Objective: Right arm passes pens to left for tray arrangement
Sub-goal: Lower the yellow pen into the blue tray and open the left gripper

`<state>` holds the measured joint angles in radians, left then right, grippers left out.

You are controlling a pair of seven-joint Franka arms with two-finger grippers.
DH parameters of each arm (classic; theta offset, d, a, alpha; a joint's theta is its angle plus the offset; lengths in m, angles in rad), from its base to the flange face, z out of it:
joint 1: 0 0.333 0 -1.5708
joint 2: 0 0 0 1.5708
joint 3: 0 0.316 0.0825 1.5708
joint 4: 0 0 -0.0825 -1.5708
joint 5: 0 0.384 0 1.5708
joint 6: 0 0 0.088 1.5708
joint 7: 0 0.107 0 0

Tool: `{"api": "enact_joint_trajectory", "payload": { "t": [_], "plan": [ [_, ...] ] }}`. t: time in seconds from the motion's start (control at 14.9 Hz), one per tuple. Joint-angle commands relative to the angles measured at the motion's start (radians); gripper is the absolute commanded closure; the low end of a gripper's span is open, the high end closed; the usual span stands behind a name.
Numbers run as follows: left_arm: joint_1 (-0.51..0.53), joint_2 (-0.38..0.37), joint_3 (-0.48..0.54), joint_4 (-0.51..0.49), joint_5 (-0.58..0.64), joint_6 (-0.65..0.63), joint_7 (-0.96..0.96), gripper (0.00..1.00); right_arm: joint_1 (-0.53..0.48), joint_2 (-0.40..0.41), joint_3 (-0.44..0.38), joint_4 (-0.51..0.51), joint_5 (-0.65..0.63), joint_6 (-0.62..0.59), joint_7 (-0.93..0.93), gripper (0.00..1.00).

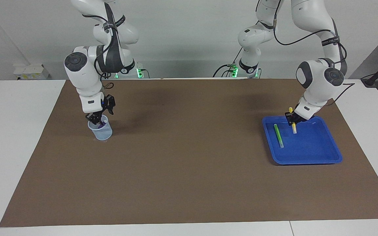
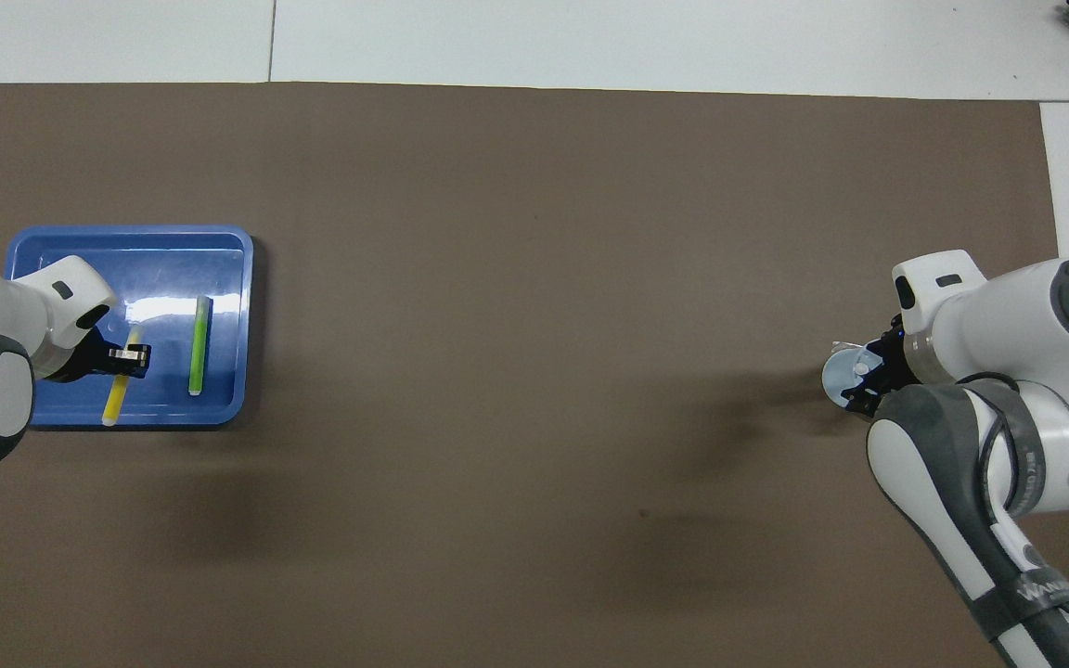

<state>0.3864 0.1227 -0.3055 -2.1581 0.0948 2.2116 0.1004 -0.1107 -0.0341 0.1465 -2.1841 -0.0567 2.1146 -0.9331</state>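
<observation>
The blue tray lies at the left arm's end of the table. A green pen rests flat in it. My left gripper hangs low over the tray, shut on the yellow pen, which tilts with its pale end down, beside the green one. At the right arm's end, my right gripper reaches down into the mouth of a pale blue mesh cup. The purple pen stands in that cup, right at the gripper's tip.
A brown mat covers most of the white table. Between the cup and the tray the mat is bare. The arms' bases and cables stand along the robots' edge of the table.
</observation>
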Motion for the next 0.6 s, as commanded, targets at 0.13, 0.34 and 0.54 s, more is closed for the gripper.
{"api": "enact_joint_trajectory", "payload": {
  "t": [0.13, 0.34, 0.54],
  "plan": [
    [0.025, 0.095, -0.006, 0.011, 0.034, 0.104, 0.001, 1.00, -0.009, 0.028, 0.007, 0.006, -0.023, 0.045, -0.003, 0.38],
    [0.025, 0.115, -0.001, 0.012, 0.054, 0.126, -0.001, 1.00, -0.014, 0.037, 0.007, 0.006, -0.023, 0.044, -0.012, 0.42],
    [0.023, 0.141, -0.001, 0.026, 0.056, 0.151, -0.021, 1.00, -0.014, 0.037, 0.007, 0.003, -0.023, 0.044, -0.012, 0.44]
  ]
}}
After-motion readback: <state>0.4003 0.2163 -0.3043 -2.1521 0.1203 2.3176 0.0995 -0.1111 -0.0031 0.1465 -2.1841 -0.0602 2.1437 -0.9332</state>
